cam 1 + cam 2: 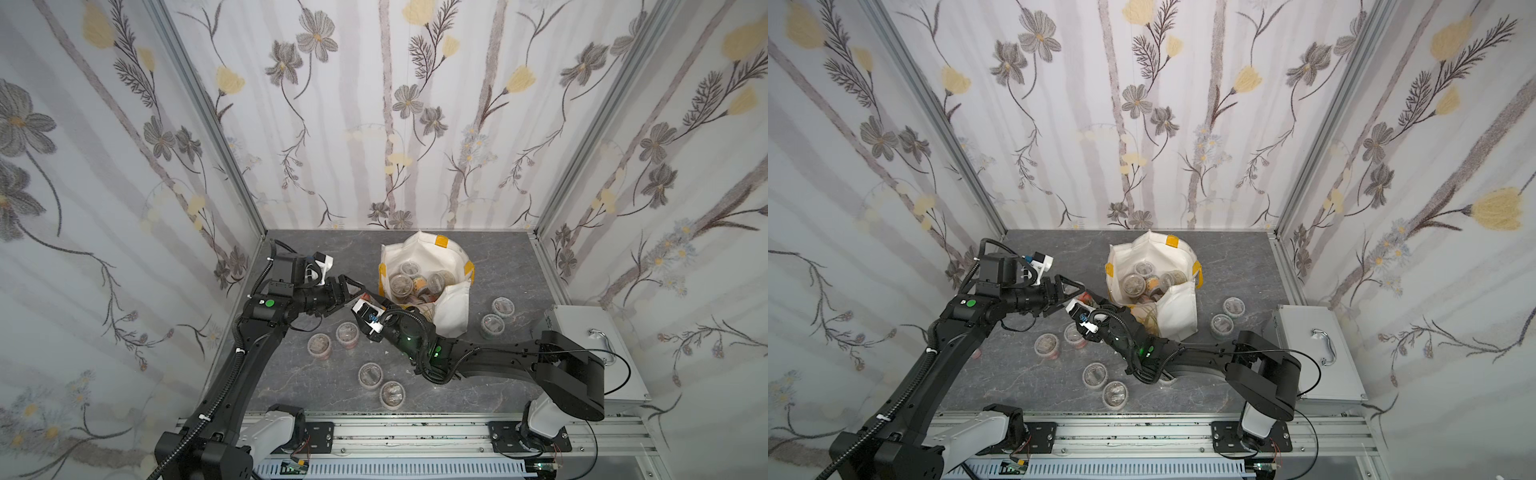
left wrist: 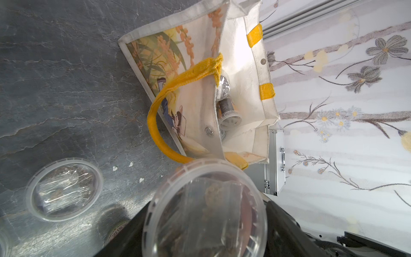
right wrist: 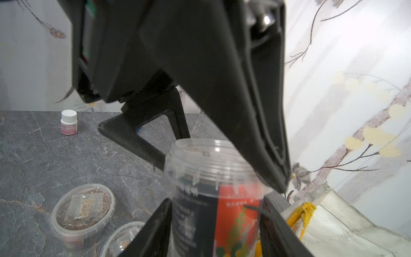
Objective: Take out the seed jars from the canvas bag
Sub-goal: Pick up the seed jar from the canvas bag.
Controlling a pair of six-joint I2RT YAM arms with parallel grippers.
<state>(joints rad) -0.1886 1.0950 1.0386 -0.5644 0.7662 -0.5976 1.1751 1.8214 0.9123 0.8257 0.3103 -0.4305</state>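
Both top views show six jars [image 1: 370, 375] out on the counter [image 1: 316, 249], several left in the bag [image 1: 453, 311]. Right hand [image 3: 215, 231] grips another jar [image 3: 213, 178]; left hand [image 3: 222, 171] straddles it, hold unclear.

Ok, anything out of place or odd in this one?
A small white pill bottle stands on the table, apart from the jars; it is not one of them. The near wall of the bag sags outward. A few white flecks dot the table.

Held seed jar [image 3: 213, 200]: base cut off in right wrist view, label print blurred; in both top views mostly hidden by arms [image 1: 415, 332]. Canvas bag [image 1: 455, 307]: lower jars [image 1: 426, 296] partly covered. White bottle [image 3: 69, 122]: label too small to read
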